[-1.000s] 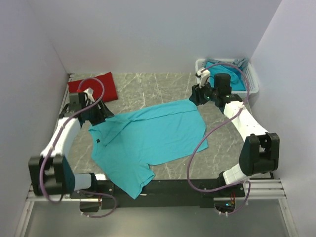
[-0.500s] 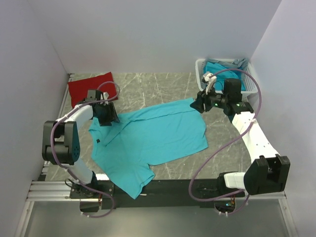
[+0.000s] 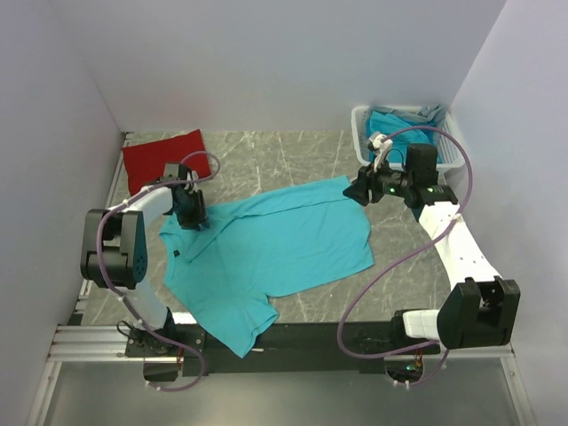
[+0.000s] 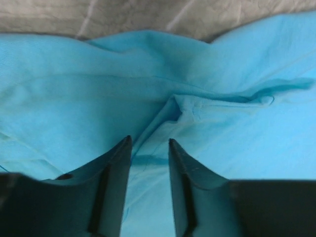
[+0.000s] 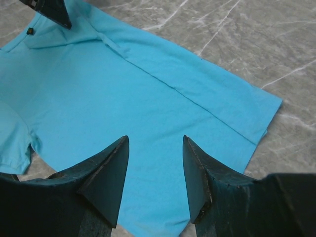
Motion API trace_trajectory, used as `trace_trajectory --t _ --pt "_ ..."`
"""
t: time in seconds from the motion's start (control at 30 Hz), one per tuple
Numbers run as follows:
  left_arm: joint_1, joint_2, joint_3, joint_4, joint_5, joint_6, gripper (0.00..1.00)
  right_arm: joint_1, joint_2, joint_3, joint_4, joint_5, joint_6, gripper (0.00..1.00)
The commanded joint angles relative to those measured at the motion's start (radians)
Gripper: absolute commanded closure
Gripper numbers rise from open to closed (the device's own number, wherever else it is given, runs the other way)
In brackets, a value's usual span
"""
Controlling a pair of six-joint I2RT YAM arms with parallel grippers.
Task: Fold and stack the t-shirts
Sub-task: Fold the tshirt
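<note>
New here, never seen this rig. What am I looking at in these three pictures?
These are two robot arms, left and right, each ending in a two-finger gripper. The wide picture is from a fixed camera above and behind them; the other two are from a camera on each wrist. On the table lie a spread turquoise t-shirt, a folded red t-shirt far left, and a white basket far right holding more turquoise cloth. The left gripper is down on the spread shirt near its collar, jaws either side of a fold; whether it pinches, I can't tell. The right gripper hangs open above the hem end, holding nothing.
</note>
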Motion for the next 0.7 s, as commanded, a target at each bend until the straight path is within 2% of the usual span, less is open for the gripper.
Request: trace_trajectory --t 0.0,0.5,0.57,0.67 --pt "-0.019 -0.006 0.007 -0.021 -0.004 0.020 0.60 -0.022 -0.026 -0.006 0.035 -0.035 0.013 0.45" --pt "-0.038 -0.039 -0.022 -0.024 0.039 0.006 0.88 -0.042 -0.035 -0.013 0.044 -0.056 0.030 0.45" --pt "-0.044 -0.066 -0.021 -0.029 0.022 0.001 0.88 -0.042 -0.035 -0.012 0.046 -0.061 0.031 0.45" --pt "-0.047 -0.117 -0.021 -0.039 -0.088 -0.022 0.73 -0.042 -0.034 -0.013 0.049 -0.066 0.035 0.46"
